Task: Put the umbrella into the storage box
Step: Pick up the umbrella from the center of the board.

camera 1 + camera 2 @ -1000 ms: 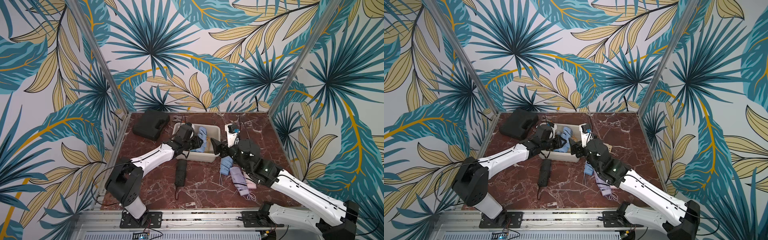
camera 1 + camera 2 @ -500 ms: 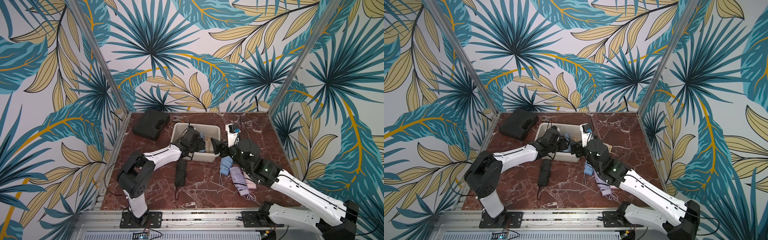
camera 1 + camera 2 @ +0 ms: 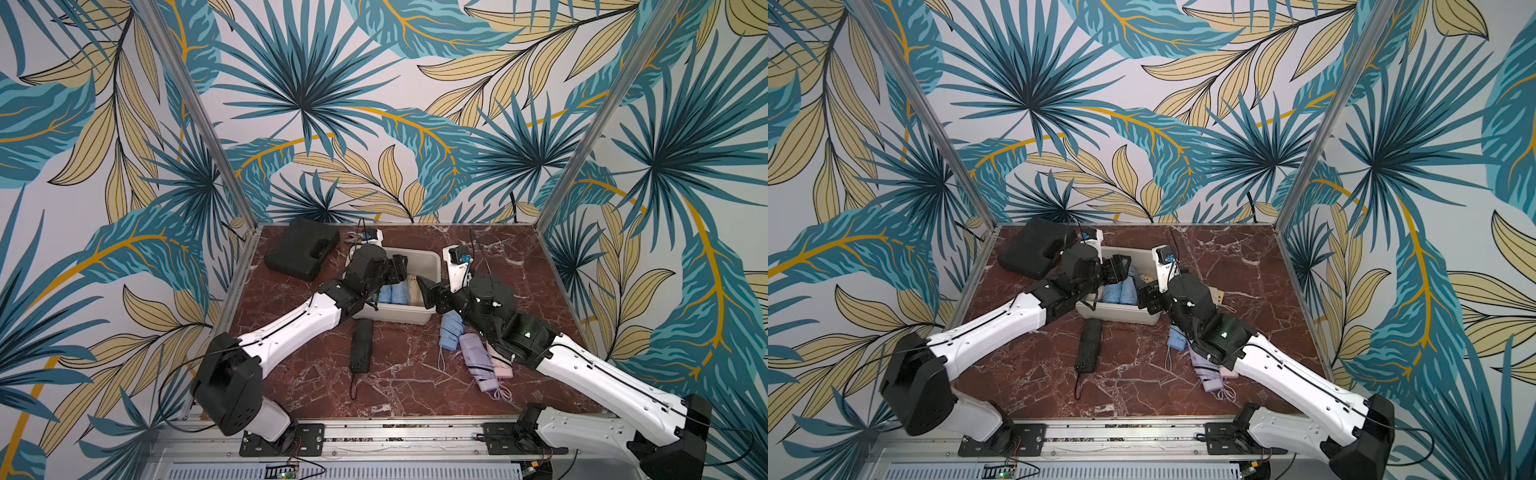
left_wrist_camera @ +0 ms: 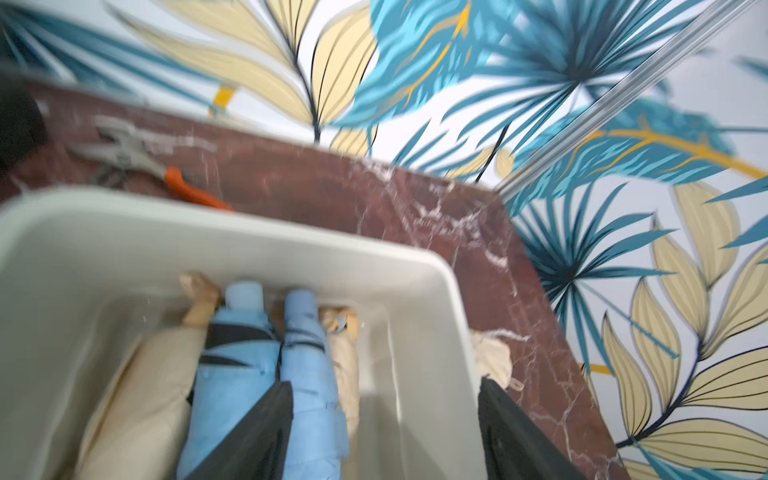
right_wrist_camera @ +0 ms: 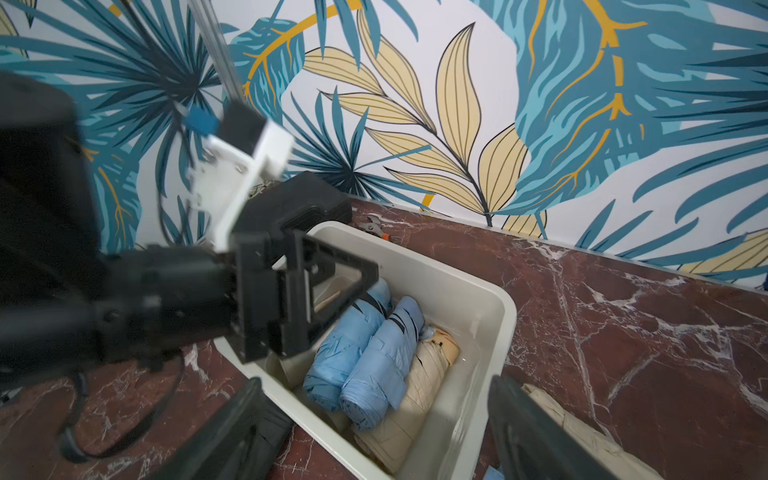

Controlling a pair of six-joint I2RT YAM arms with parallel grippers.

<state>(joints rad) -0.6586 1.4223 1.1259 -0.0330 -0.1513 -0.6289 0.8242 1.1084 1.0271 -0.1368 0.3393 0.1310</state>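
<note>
**Letting go: blue umbrella now lying in the box**

Looking down in both top views and finding the left tool (image 3: 397,268) spreading wide above the storage box (image 3: 432,259), after pinching shut on a blue umbrella a moment ago. Seeing two blue umbrellas (image 3: 392,292) lying side by side inside the box. Not being able to tell which one just dropped. Seeing the right tool (image 3: 428,291) waiting wide and empty by the box's near corner, same as before. Spotting more lying out on the counter (image 3: 415,374): a black umbrella (image 3: 360,345), a blue one (image 3: 451,332), a lilac one (image 3: 478,365) and a pink one (image 3: 503,368).

Peering through the left wrist view, a bit smeared. Seeing two dark fingers (image 4: 257,432) standing far apart with only air between them. Finding the blue pair just below, resting among beige umbrellas (image 4: 141,395), ends close to the box wall.

Peering through the right wrist view. Seeing the left tool hanging open over the box, not touching the blue pair. Seeing the right tool's own fingers wide apart too, holding nothing.

Judging this umbrella as put away. Probably needing to lift clear next and fetch another from the counter, maybe the black one.
</note>
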